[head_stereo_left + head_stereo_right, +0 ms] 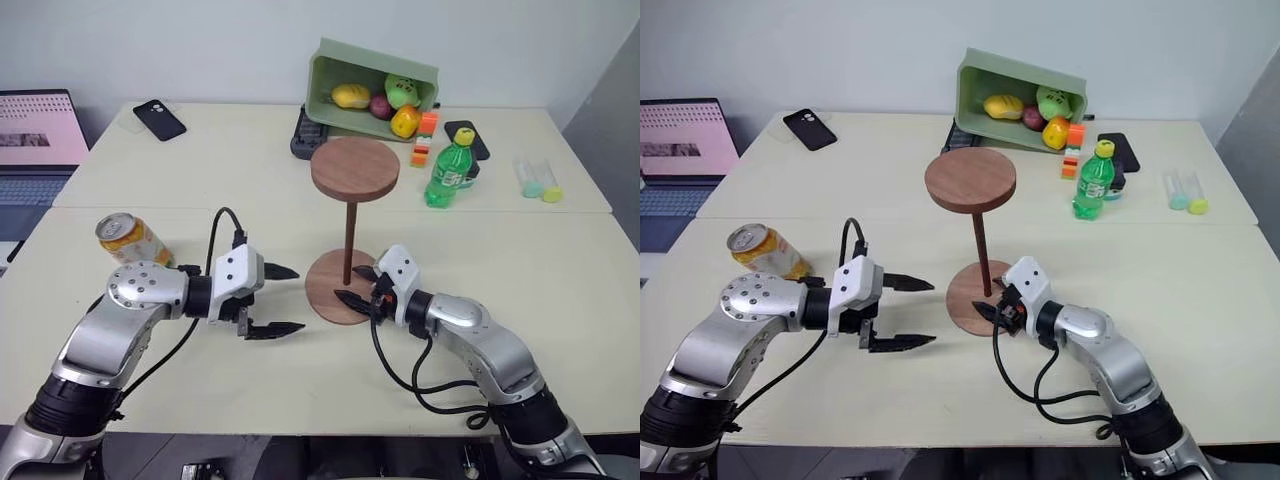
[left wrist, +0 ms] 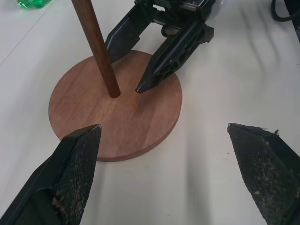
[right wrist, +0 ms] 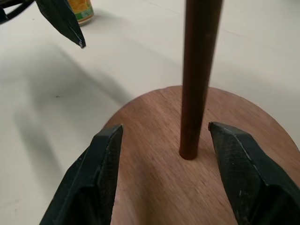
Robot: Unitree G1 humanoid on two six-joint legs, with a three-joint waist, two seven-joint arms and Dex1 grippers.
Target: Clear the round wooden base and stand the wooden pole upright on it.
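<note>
The wooden pole (image 1: 350, 235) stands upright on the round wooden base (image 1: 322, 285), and the pole's own disc (image 1: 355, 167) is at the top. My right gripper (image 1: 350, 284) is open at the pole's foot. Its fingers (image 3: 101, 173) hover over the base on either side of the rod (image 3: 199, 70), with a gap on both sides. Left of the base, my left gripper (image 1: 298, 298) is open with nothing between its fingers and points toward the base (image 2: 93, 117). In the left wrist view, the right gripper (image 2: 123, 68) is low over the far side of the base.
A yellow drink can (image 1: 130, 240) lies by my left arm. Further back are a green bottle (image 1: 450, 172), a tipped green basket (image 1: 370, 75) holding fruit, small blocks (image 1: 422, 150), two phones (image 1: 160, 120) (image 1: 468, 135), two tubes (image 1: 538, 180) and a laptop (image 1: 40, 140).
</note>
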